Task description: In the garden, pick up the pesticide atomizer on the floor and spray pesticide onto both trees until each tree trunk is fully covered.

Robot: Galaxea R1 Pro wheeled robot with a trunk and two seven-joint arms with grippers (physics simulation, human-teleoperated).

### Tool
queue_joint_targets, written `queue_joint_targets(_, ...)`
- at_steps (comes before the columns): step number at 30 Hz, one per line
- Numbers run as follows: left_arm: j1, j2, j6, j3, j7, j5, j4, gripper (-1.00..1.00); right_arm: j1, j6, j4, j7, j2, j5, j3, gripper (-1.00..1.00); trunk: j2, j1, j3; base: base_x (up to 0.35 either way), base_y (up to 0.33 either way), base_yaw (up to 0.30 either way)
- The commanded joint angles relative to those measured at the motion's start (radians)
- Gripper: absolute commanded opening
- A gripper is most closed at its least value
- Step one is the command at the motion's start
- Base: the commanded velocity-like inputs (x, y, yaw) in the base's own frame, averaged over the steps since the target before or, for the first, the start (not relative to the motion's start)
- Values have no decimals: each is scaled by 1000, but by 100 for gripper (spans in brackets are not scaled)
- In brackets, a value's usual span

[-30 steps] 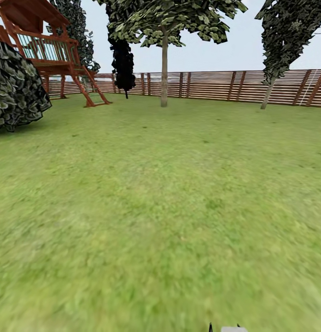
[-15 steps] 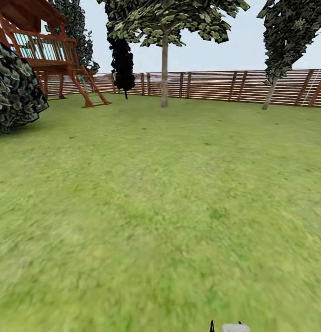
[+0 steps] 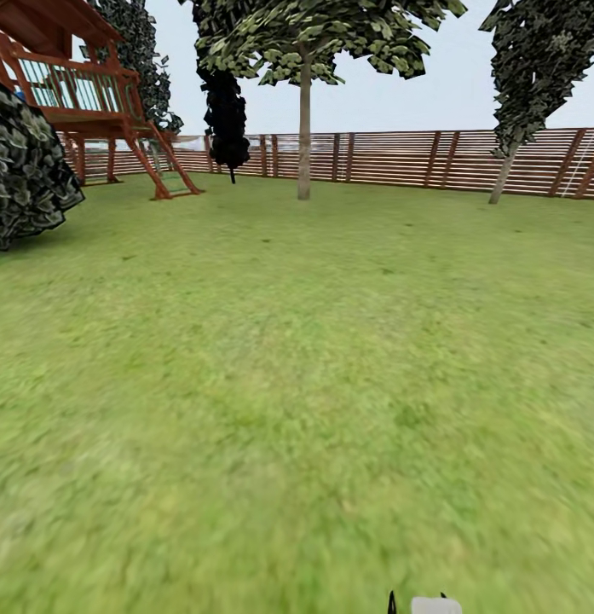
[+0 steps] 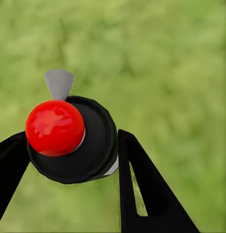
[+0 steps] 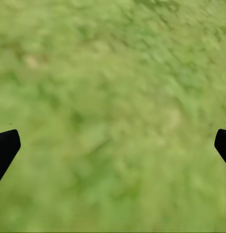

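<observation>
Left gripper (image 4: 69, 160) clamps the pesticide atomizer (image 4: 74, 141) over lawn (image 3: 297, 384); right gripper (image 5: 113, 145) spread, holding nothing; tree (image 3: 304, 128) ahead by the fence (image 3: 399, 158).

flat, even daylight under a pale sky (image 3: 467, 94); no cast shadows under the trees (image 3: 304, 128). the near lawn (image 3: 288, 443) is smeared and soft, the far fence (image 3: 399, 158) sharper. both wrist views show blurred grass; the red cap (image 4: 55, 127) carries small glossy highlights.
</observation>
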Motion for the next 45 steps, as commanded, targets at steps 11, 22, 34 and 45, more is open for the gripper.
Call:
queue_joint_targets(11,0,1,0,-1,0,0,0,-100,0,0,1,0,0,-1,1,100,0,0,0,339,0,0)
queue_joint_targets(22,0,0,0,-2,0,0,0,-100,0,0,6,0,0,-1,1,100,0,0,0,339,0,0)
queue_joint_targets(34,0,0,0,-2,0,0,0,-100,0,0,4,0,0,-1,0,100,0,0,0,339,0,0)
queue_joint_targets(45,0,0,0,-2,0,0,0,-100,0,0,7,0,0,-1,0,100,0,0,0,339,0,0)
